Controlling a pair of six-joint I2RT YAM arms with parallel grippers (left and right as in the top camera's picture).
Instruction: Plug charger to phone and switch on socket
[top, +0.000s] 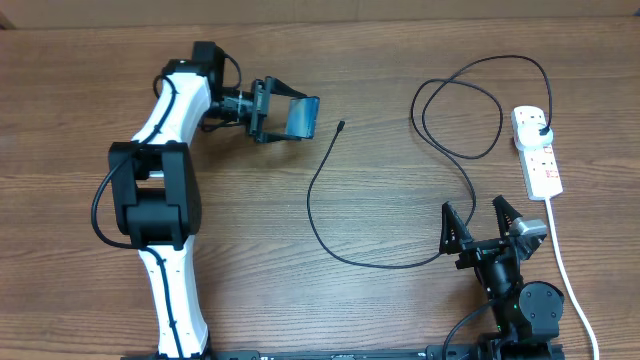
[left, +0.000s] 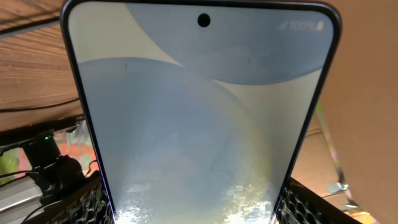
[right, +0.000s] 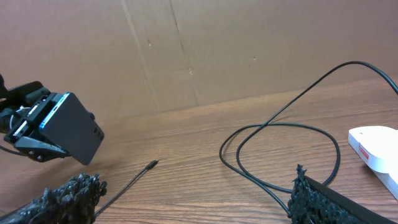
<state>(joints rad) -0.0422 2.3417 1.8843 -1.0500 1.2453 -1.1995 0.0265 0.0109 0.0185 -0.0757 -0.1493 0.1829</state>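
Observation:
My left gripper (top: 272, 110) is shut on the phone (top: 301, 117) and holds it edge-on, lifted off the table at the back left. The phone's pale blue screen (left: 199, 118) fills the left wrist view, clamped between both fingers (left: 93, 205). The charger (top: 318, 210), a thin black cable, lies across the wood; its connector tip (top: 342, 125) rests just right of the phone, free. Its far end loops to the black plug (top: 541, 128) seated in the white socket (top: 537, 152). My right gripper (top: 483, 222) stands open near the front right, empty, with the cable (right: 273, 134) and tip (right: 151, 165) ahead.
The socket's white cord (top: 566, 272) runs down the right side past my right arm's base. A brown cardboard wall (right: 205, 50) stands behind the table. The cable's loops (top: 460, 110) lie left of the socket.

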